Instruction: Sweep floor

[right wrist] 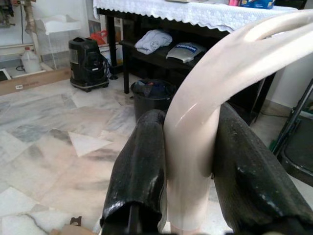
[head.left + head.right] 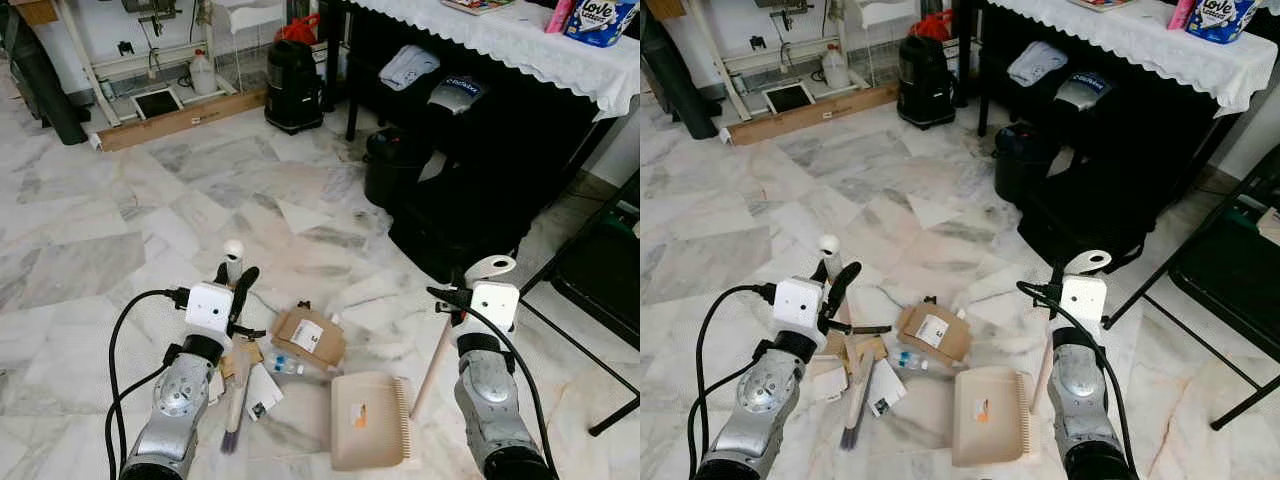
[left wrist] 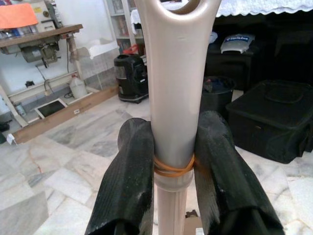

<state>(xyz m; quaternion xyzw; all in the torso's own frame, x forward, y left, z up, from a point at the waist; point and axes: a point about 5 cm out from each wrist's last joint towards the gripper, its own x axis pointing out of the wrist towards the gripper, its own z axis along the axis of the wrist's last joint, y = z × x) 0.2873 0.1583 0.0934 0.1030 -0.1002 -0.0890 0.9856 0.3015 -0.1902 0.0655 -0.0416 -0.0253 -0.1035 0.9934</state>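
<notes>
While you look down through the head views, your left gripper (image 2: pixel 236 282) holds the broom handle (image 2: pixel 233 258) upright at near left, its bristles (image 2: pixel 231 432) resting on the marble floor (image 2: pixel 90 250) beside a brown cardboard box (image 2: pixel 309 337) and scattered paper scraps (image 2: pixel 262 392). Your right gripper (image 2: pixel 462 296) grips the dustpan handle (image 2: pixel 490 267) at near right, and the beige dustpan (image 2: pixel 367 420) lies flat on the floor just right of the litter.

From the left wrist, both fingers (image 3: pixel 129 181) press the broom handle's sides at a rubber band (image 3: pixel 172 169).

From the right wrist, the fingers (image 1: pixel 138 171) clamp the curved cream handle.
</notes>
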